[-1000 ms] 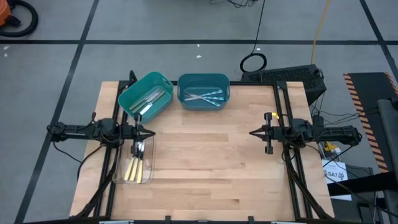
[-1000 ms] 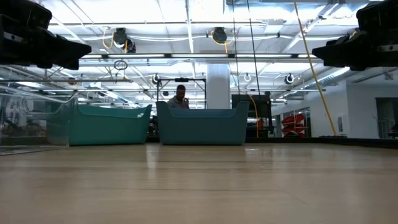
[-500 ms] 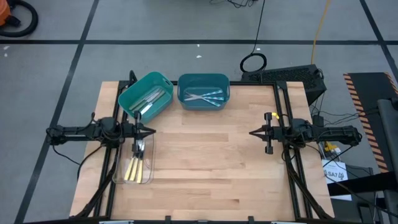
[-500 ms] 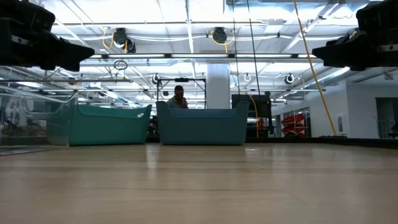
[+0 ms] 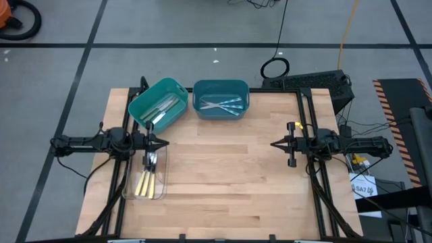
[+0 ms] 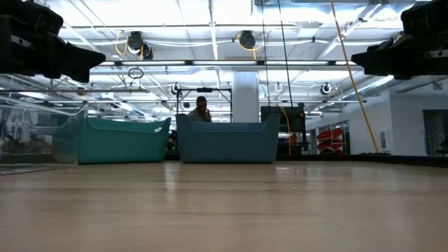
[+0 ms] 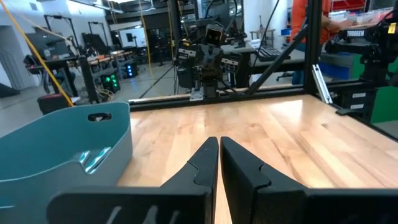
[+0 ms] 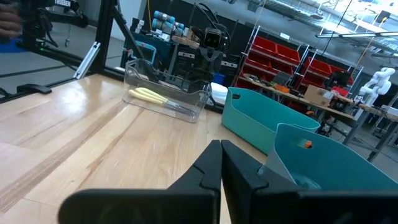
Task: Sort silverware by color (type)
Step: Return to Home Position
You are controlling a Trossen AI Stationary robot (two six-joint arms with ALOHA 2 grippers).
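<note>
The silverware lies sorted in three holders. Yellow-handled pieces [image 5: 144, 182] lie in a clear tray [image 5: 159, 194] at the table's left; they also show in the right wrist view [image 8: 149, 94]. Pale grey-white pieces [image 5: 160, 108] lie in the left teal bin [image 5: 138, 103]. Light-blue pieces [image 5: 223, 104] lie in the right teal bin [image 5: 244, 90]. My left gripper [image 5: 166, 143] is shut and empty above the tray's far end, high over the table. My right gripper [image 5: 273, 144] is shut and empty, high over the table's right part.
Both teal bins stand along the table's far edge [image 6: 119, 140] [image 6: 227, 138]. The bare wooden top [image 5: 223, 182] lies between the arms. A person [image 6: 201, 108] shows in the room beyond the far edge.
</note>
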